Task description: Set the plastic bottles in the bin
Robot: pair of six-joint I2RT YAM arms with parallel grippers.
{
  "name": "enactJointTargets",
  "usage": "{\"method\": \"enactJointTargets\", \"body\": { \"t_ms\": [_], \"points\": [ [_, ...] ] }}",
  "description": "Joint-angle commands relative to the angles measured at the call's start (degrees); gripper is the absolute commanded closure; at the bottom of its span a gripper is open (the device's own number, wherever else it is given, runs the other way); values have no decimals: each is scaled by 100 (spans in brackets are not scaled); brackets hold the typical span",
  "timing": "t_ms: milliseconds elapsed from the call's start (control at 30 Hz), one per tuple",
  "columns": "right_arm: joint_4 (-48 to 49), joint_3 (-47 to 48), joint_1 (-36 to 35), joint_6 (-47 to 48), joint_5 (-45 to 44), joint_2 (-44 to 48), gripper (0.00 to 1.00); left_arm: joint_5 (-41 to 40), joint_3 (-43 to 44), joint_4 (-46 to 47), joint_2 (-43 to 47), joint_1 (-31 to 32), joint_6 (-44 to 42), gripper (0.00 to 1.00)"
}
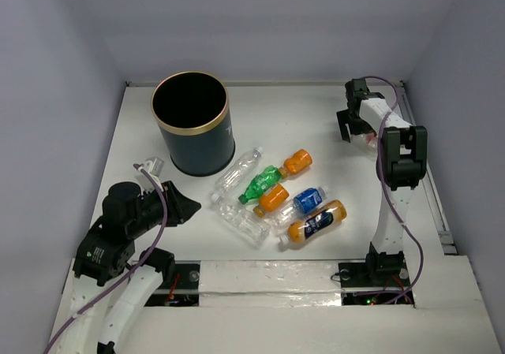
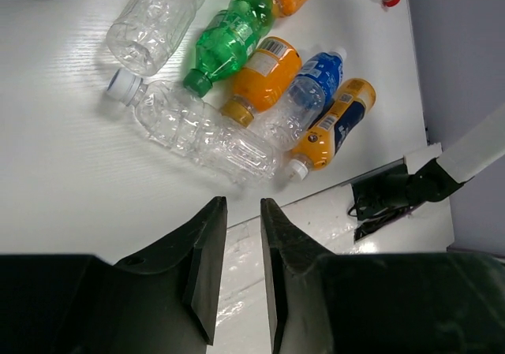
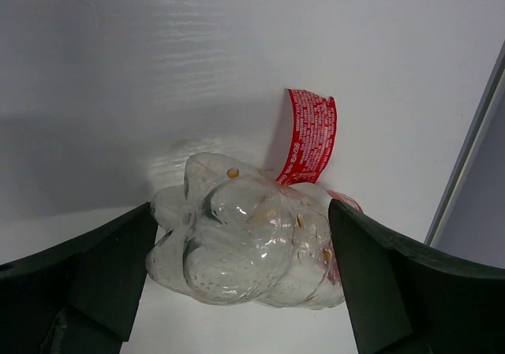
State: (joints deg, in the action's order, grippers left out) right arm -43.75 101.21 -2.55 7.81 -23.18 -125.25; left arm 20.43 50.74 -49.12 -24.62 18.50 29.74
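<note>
The dark bin with a gold rim stands upright at the back left. Several bottles lie in a cluster at mid-table: two clear, one green, two orange, one blue-labelled and one orange with a dark label. My left gripper is slightly open and empty, just left of the cluster. My right gripper at the back right is open over a crumpled clear bottle with a loose red label.
The left wrist view shows the cluster again, with the nearest clear bottle ahead of the fingertips. A small clear object sits beside the left arm. A rail runs along the table's right edge, and walls enclose the other sides.
</note>
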Motion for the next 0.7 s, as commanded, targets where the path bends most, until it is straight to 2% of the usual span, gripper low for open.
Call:
{"method": "enactJointTargets", "body": {
  "t_ms": [0, 200, 267, 300, 467, 567, 667],
  "points": [
    [-414, 206, 61, -402, 86, -43, 8, -144, 217, 166, -113, 39, -117, 78],
    [-802, 321, 61, -754, 121, 0, 11, -179, 164, 315, -78, 92, -21, 67],
    [-846, 285, 61, -764, 234, 97, 32, -170, 94, 421, -43, 92, 49, 63],
    [-846, 251, 61, -1007, 261, 132, 39, -144, 68, 456, -34, 92, 85, 62],
    [-495, 30, 61, -1370, 481, 641, 46, -48, -91, 667, 10, 92, 234, 48],
    [-381, 39, 61, -1528, 577, 1019, 52, -4, -178, 746, 10, 92, 313, 47],
    [-310, 57, 61, -1695, 700, 1424, 53, 49, -275, 799, -25, 92, 427, 46]
  ]
}}
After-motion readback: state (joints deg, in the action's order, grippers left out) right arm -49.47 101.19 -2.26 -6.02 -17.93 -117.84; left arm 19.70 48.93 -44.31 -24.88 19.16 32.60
